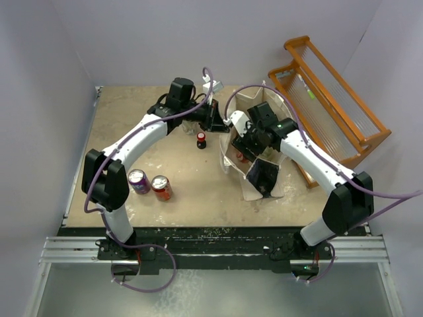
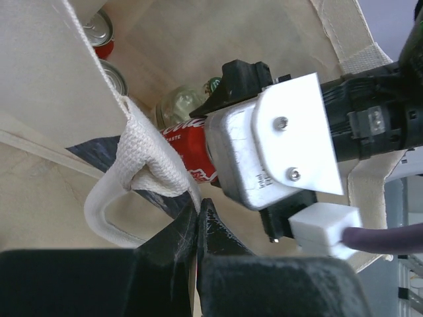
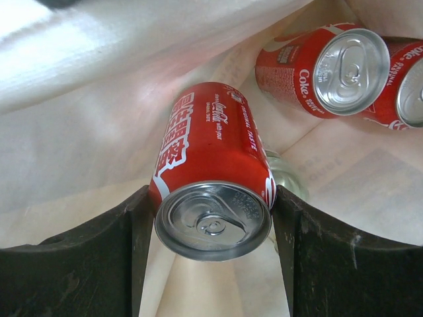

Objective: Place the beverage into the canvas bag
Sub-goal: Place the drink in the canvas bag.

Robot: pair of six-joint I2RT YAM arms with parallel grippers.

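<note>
The cream canvas bag (image 1: pixel 246 102) stands open at the table's centre right, its black end panel (image 1: pixel 263 175) facing the near edge. My left gripper (image 2: pixel 197 210) is shut on the bag's rim, just beside a white webbing handle (image 2: pixel 147 166). My right gripper (image 3: pixel 211 195) is down inside the bag (image 3: pixel 86 99), shut on the beverage, a red can (image 3: pixel 213 165) held by its sides with its top toward the camera. The left wrist view shows this red can (image 2: pixel 188 148) under the right wrist. Two more red cans (image 3: pixel 317 63) lie on the bag's floor.
An orange wooden rack (image 1: pixel 330 99) leans at the back right. A purple can (image 1: pixel 139 180) and a red can (image 1: pixel 161 187) stand near the table's front left. A small dark bottle with a red cap (image 1: pixel 201 140) stands left of the bag. A clear bottle (image 2: pixel 178 102) lies inside the bag.
</note>
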